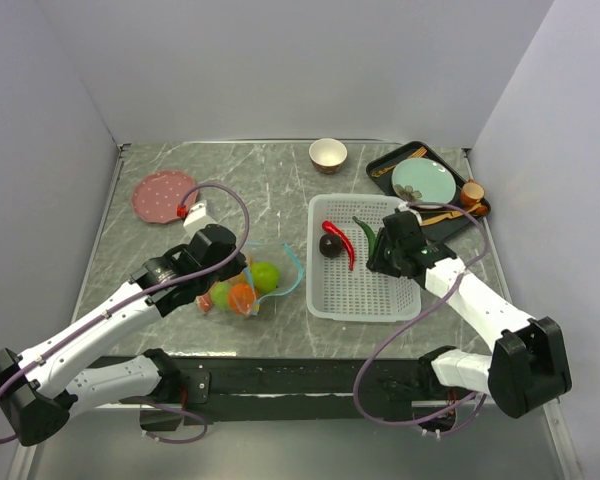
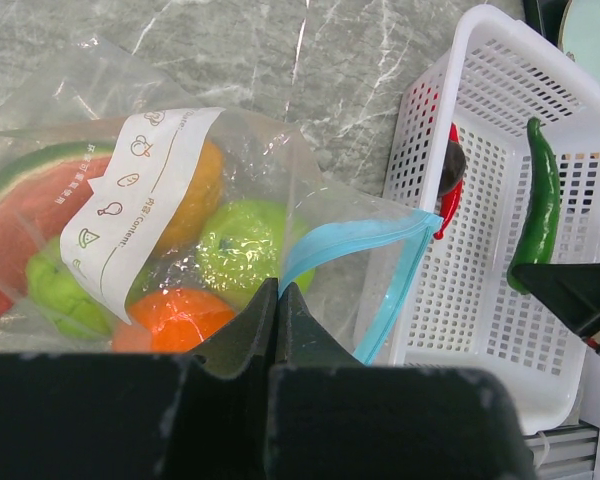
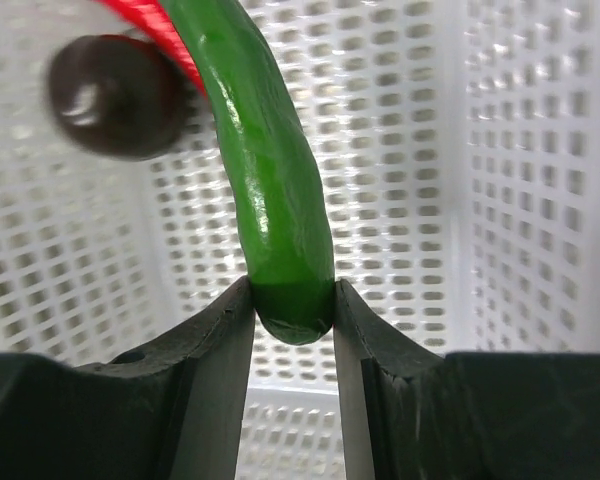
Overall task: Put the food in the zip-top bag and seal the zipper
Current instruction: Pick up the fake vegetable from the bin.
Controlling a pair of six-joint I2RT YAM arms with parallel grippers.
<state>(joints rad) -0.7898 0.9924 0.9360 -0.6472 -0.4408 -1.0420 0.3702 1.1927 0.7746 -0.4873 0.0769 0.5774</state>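
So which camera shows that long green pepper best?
The right wrist view: the green pepper fills the frame, its end pinched in the right gripper. The left wrist view shows its whole length in the white basket, smaller. From above it is a thin dark sliver.

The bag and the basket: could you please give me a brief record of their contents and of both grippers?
zip-top bag: mouth open, zipper unsealed
in bag: watermelon slice, green apples, oranges
white basket: red chili, dark brown piece, green pepper
left gripper: shut on the bag's mouth edge
right gripper: shut on the green pepper's end
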